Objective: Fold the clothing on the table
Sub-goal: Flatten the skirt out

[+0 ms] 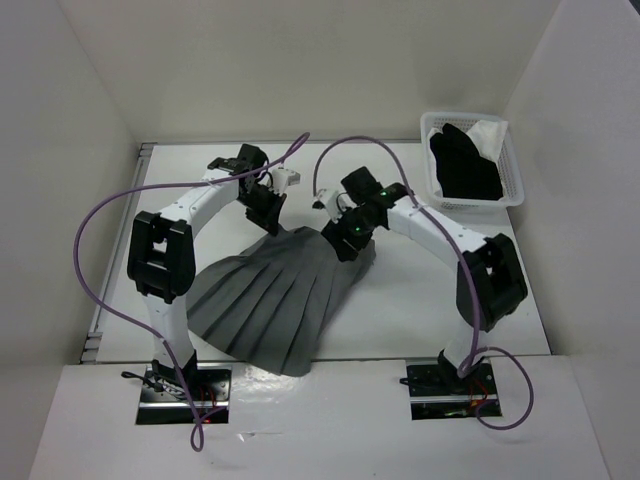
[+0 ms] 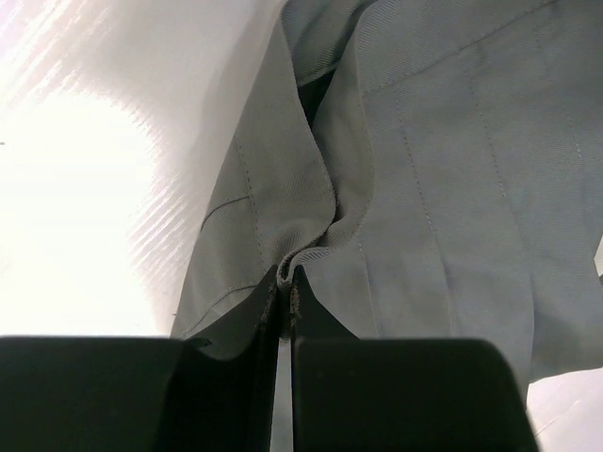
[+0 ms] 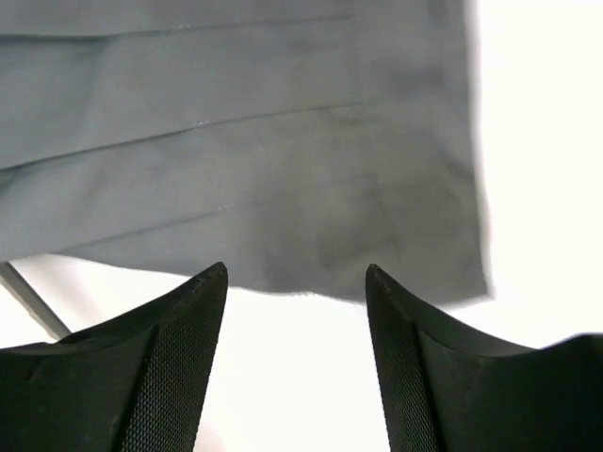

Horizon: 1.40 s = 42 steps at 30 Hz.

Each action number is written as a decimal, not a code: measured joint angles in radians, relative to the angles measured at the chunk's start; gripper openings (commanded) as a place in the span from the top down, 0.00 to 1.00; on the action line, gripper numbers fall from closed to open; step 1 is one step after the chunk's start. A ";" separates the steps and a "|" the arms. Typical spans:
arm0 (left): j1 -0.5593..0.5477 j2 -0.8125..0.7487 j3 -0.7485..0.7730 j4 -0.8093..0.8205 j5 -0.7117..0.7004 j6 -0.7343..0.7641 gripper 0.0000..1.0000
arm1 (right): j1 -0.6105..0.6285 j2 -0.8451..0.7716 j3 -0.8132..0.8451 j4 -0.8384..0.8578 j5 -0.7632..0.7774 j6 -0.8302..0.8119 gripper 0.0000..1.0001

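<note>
Clothing (image 1: pixel 265 295) lies fanned on table (image 1: pixel 420 310), left hand (image 2: pixel 285 278) pinching a fold, right hand (image 3: pixel 297 271) spread wide, empty.

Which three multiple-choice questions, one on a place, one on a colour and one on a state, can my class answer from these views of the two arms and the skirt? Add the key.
1. Where on the table does the mesh basket stand?
A. far right corner
B. near left corner
C. centre

2. What colour is the pleated skirt?
A. red
B. grey
C. yellow

3. How is the left gripper?
A. wide open over bare table
B. shut on the skirt's fabric
C. holding the basket

Key:
1 A, the top view shows it by the far right walls.
2 B, it is grey in all three views.
3 B, the left wrist view shows fabric pinched between its closed fingers.
</note>
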 measured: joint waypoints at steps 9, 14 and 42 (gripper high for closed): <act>0.000 0.000 -0.001 -0.008 0.008 0.000 0.91 | -0.281 -0.137 -0.064 0.043 -0.051 0.065 0.30; 0.004 0.000 -0.001 -0.007 0.007 -0.002 0.91 | -0.335 -0.115 -0.138 0.038 -0.097 0.130 0.30; 0.064 -0.078 -0.086 0.016 -0.023 -0.042 0.91 | -0.399 0.159 -0.139 0.146 -0.359 0.352 0.36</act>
